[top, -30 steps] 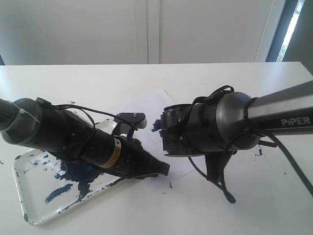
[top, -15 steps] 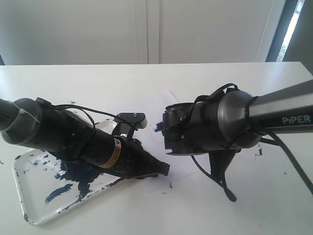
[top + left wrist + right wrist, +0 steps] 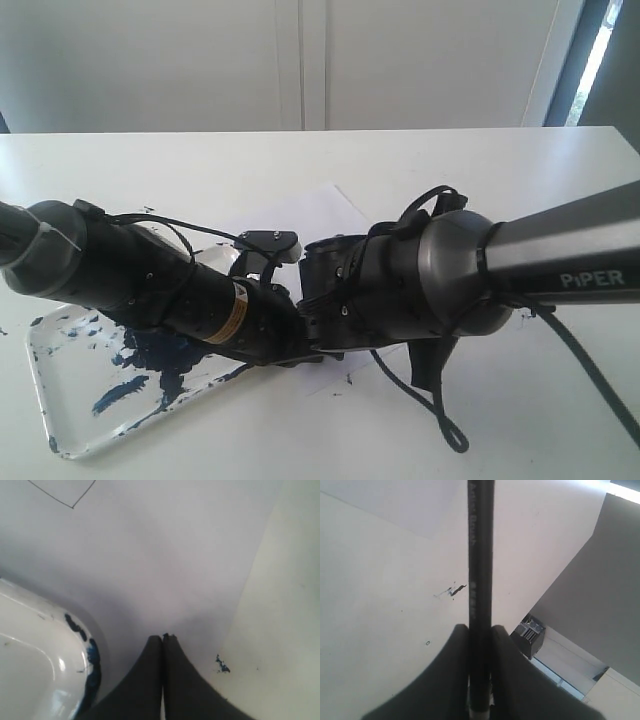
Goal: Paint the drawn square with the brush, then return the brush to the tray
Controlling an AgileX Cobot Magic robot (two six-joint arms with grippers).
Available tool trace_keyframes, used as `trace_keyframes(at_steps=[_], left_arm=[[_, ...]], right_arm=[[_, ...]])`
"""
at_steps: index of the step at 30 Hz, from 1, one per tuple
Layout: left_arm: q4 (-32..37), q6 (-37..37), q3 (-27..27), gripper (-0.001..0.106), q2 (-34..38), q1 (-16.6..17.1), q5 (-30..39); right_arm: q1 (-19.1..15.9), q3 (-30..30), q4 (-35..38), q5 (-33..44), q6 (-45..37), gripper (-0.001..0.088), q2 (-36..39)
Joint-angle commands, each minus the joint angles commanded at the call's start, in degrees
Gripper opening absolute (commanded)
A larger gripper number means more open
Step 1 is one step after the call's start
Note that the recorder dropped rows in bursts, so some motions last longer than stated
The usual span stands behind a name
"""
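Observation:
The brush, a thin black stick, runs straight out between the fingers of my right gripper, which is shut on it; its tip is out of frame. In the exterior view the right wrist hangs low over the white paper and hides both brush and painted spot. My left gripper is shut on nothing, resting over the paper beside the tray's rim. One corner of the drawn square shows as a thin line. The paint-smeared tray lies front left.
Small blue specks dot the white table, one near the left fingertips and a smear by the brush. The left arm lies across the tray. A loose black cable hangs from the right arm.
The right arm has swung left and nearer, covering the blue paint mark on the paper; its wrist now sits against the left gripper. The left arm has not moved.

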Motion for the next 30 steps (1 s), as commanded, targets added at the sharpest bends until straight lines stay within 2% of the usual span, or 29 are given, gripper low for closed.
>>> trace_keyframes(at_steps=[3, 20, 26, 30], left_arm=[[0.0, 0.0, 0.0, 0.0, 0.0, 0.0, 0.0], [0.0, 0.0, 0.0, 0.0, 0.0, 0.0, -0.1], [0.0, 0.0, 0.0, 0.0, 0.0, 0.0, 0.0], [0.0, 0.0, 0.0, 0.0, 0.0, 0.0, 0.0]], right_arm=[[0.0, 0.0, 0.0, 0.0, 0.0, 0.0, -1.1], [-4.8, 0.0, 1.0, 0.0, -1.4, 0.0, -1.8], [-4.5, 0.0, 3.3, -0.4, -2.9, 0.0, -1.8], [-3.0, 0.0, 3.6, -0.7, -2.9, 0.0, -1.8]])
